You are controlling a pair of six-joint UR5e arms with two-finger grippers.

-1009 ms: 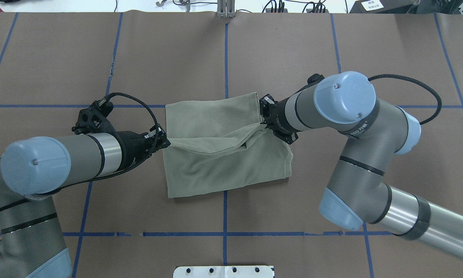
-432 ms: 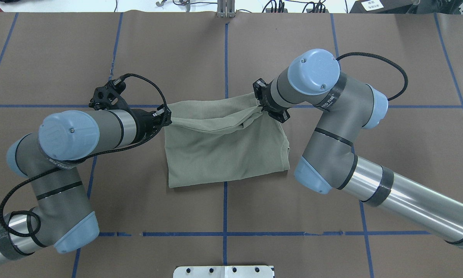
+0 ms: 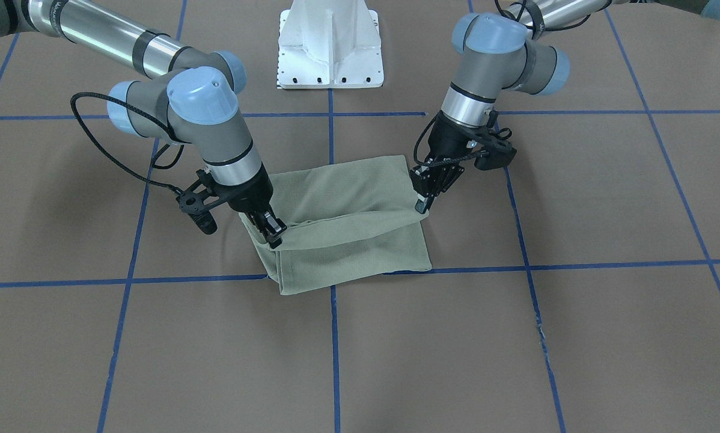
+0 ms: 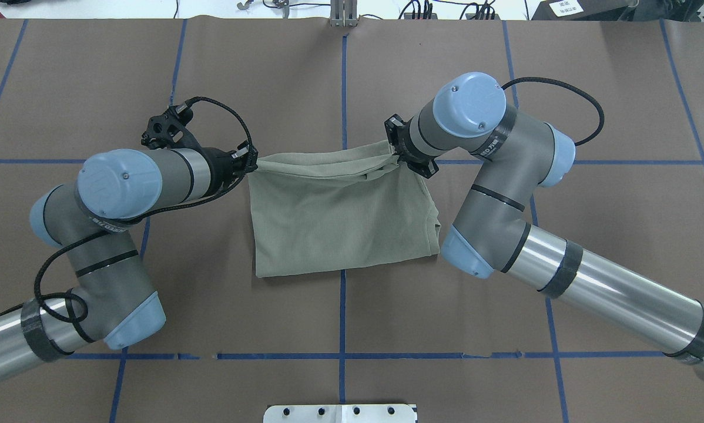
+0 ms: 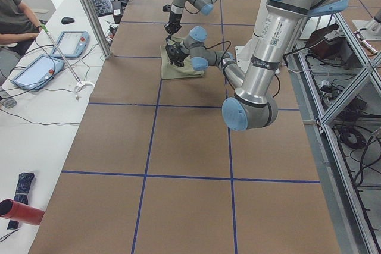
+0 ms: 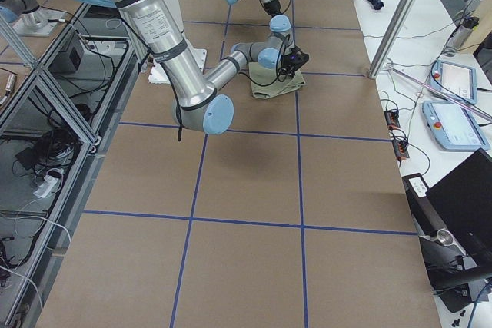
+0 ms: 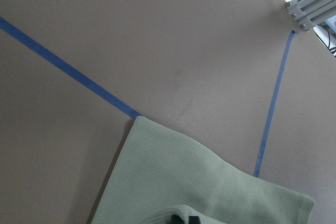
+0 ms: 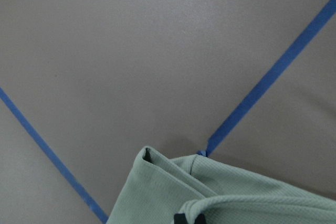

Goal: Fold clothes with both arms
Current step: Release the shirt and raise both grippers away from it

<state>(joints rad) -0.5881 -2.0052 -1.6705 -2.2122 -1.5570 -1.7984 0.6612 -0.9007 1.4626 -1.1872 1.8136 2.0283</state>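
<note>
The sage-green shirt (image 4: 340,217) lies folded in the middle of the brown table, its top layer lifted along the far edge. At the fold's far left corner my left gripper (image 4: 252,164) is shut on the cloth; at the far right corner my right gripper (image 4: 394,156) is shut on it too. In the front-facing view the left gripper (image 3: 421,206) pinches the raised layer on the right and the right gripper (image 3: 274,239) on the left, with the shirt (image 3: 348,234) sagging between them. Both wrist views show green cloth (image 7: 210,187) (image 8: 236,198) bunched at the fingertips.
Blue tape lines (image 4: 343,88) cross the brown table cover. The white pedestal base (image 3: 330,45) stands behind the shirt on the robot's side. A person (image 5: 15,16) sits at a side table with tablets (image 5: 71,43) beyond the table's far edge.
Both grippers have carried the held edge away from the robot, over the shirt to its far edge. The lifted layer now nearly covers the lower one, and both elbows have swung forward.
</note>
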